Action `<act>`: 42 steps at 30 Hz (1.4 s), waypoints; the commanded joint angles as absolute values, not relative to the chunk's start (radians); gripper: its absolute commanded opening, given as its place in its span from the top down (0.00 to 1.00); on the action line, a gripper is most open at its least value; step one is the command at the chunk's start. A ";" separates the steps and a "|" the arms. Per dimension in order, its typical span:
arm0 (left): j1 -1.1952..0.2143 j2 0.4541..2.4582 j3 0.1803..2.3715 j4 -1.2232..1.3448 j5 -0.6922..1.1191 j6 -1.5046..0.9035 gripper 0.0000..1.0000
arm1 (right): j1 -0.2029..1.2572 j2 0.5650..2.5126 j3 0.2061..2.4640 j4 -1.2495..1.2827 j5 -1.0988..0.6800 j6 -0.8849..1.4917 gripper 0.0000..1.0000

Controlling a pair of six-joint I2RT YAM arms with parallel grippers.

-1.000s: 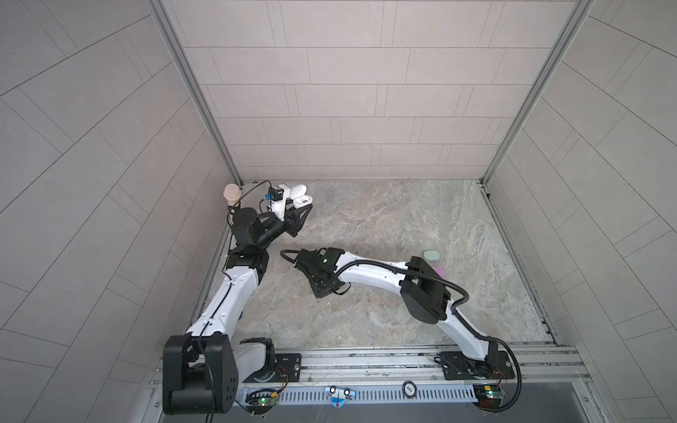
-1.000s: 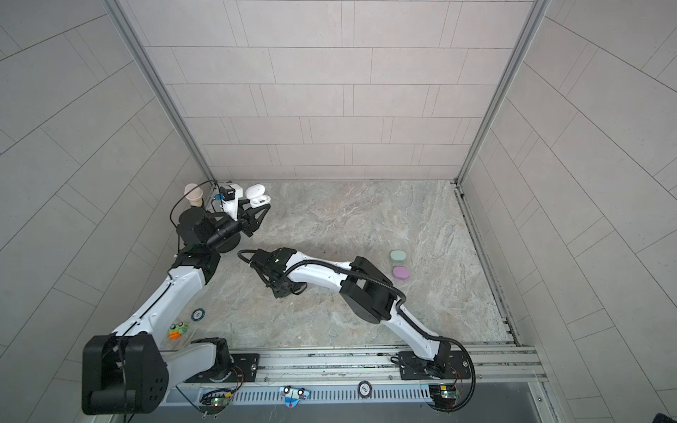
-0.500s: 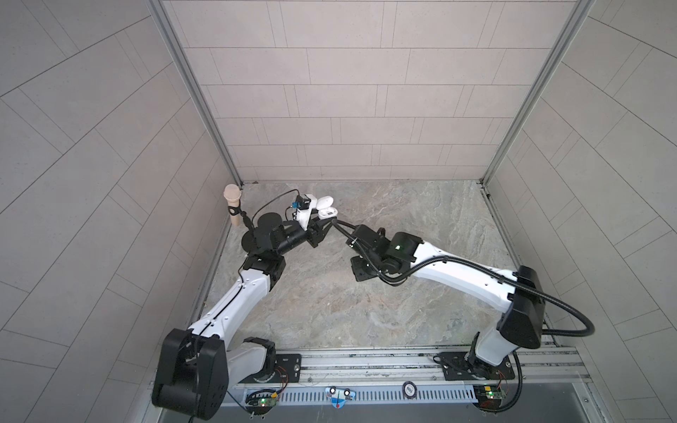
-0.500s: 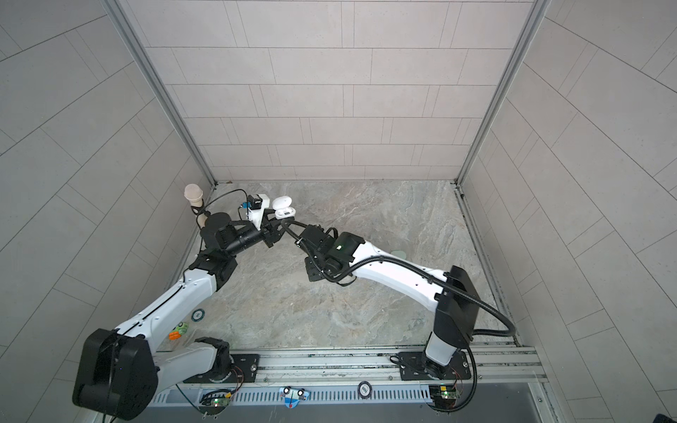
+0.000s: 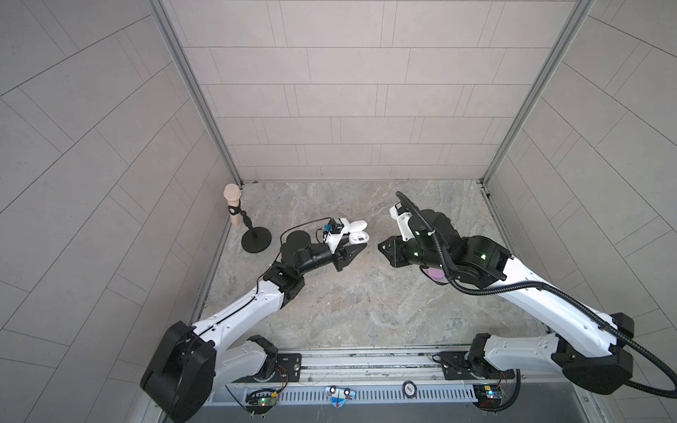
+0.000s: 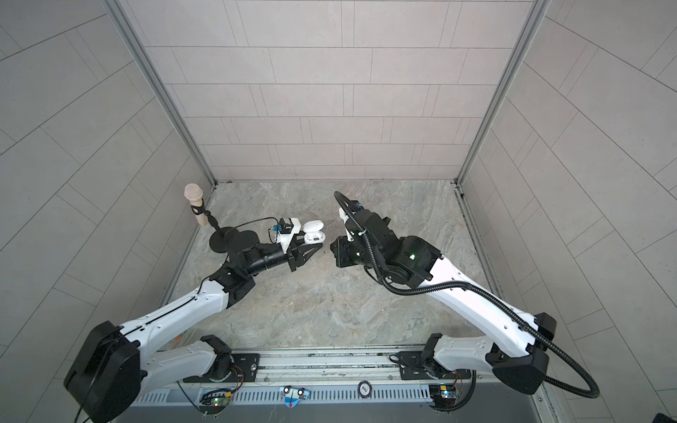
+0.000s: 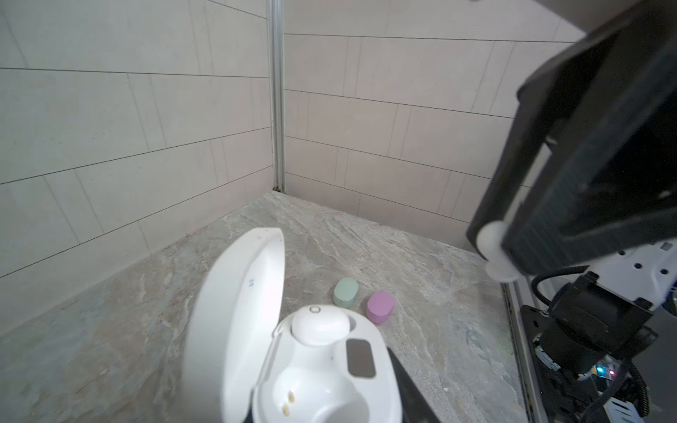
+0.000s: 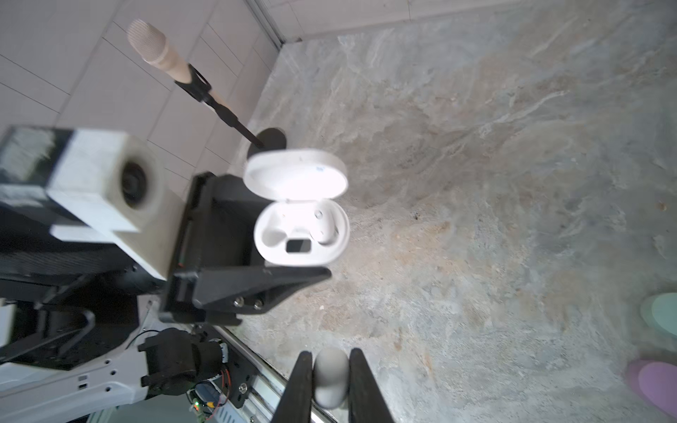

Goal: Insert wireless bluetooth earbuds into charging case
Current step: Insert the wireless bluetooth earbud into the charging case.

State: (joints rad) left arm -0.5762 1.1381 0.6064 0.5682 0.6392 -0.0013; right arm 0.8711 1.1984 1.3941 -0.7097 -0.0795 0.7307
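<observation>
The right arm hides most of the lilac case, and the white earbud in its jaws is blurred.

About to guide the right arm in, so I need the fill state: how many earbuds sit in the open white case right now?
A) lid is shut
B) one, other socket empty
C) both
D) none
B: the left wrist view shows one white earbud seated in the white case, its other socket bare with contacts showing; the right gripper holds the second earbud.
</observation>
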 commanded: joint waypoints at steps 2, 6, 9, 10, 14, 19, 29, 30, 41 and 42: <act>-0.627 1.120 0.620 0.604 0.615 0.034 0.91 | 0.867 1.190 1.391 -0.580 -0.153 0.744 0.83; -0.656 1.122 0.629 0.616 0.606 0.035 0.91 | 0.867 1.207 1.391 -0.555 -0.179 0.773 0.83; -0.664 1.114 0.628 0.628 0.603 0.029 0.91 | 0.865 1.216 1.385 -0.543 -0.197 0.794 0.83; -0.667 1.111 0.629 0.631 0.602 0.028 0.91 | 0.865 1.218 1.381 -0.533 -0.204 0.803 0.82; -0.676 1.097 0.628 0.633 0.601 0.030 0.91 | 0.866 1.228 1.366 -0.514 -0.217 0.823 0.82; -0.681 1.082 0.630 0.635 0.601 0.029 0.91 | 0.865 1.245 1.361 -0.502 -0.234 0.838 0.82; -0.690 1.054 0.631 0.626 0.600 0.035 0.91 | 0.865 1.270 1.365 -0.499 -0.253 0.855 0.82; -0.690 1.052 0.632 0.624 0.601 0.037 0.91 | 0.865 1.271 1.365 -0.498 -0.257 0.861 0.82; -0.689 1.036 0.628 0.627 0.579 0.048 0.91 | 0.865 1.267 1.373 -0.546 -0.247 0.859 0.72; -0.690 1.033 0.627 0.627 0.575 0.051 0.91 | 0.865 1.264 1.370 -0.555 -0.242 0.859 0.70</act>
